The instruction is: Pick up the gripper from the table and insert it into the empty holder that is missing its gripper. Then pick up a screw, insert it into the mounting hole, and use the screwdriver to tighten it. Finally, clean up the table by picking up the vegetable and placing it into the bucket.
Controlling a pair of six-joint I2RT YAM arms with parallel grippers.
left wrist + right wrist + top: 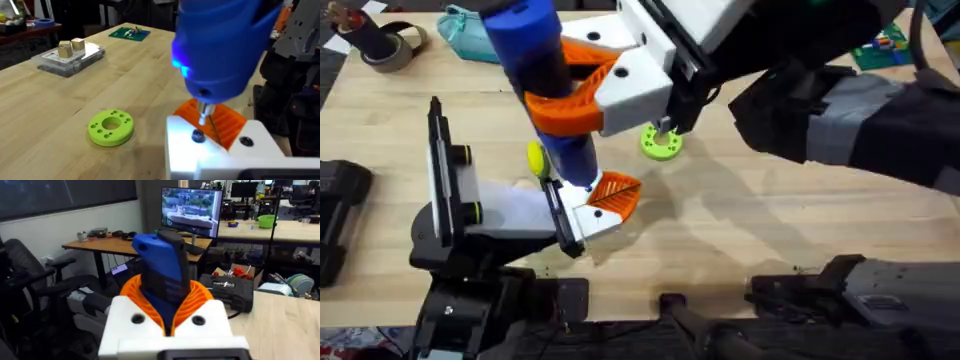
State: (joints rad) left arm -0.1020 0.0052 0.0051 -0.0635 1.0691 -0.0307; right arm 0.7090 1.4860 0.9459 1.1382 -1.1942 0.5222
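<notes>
Right gripper (582, 95), rising close under the overhead camera, has its orange pads clamped on the screwdriver (542, 75), which stands nearly upright; its bit comes down onto a dark screw (198, 135) in the white face of the mounted gripper (605, 205); a blue light glows on the tool's nose in the left wrist view. Tightening looks like the step in hand; the vegetable and bucket wait for later. Left gripper (575, 235) has its fingers together. A green disc (662, 142) lies just beyond. Next, the bit likely needs to stay square in the screw head while it turns; any tilt risks slipping off.
</notes>
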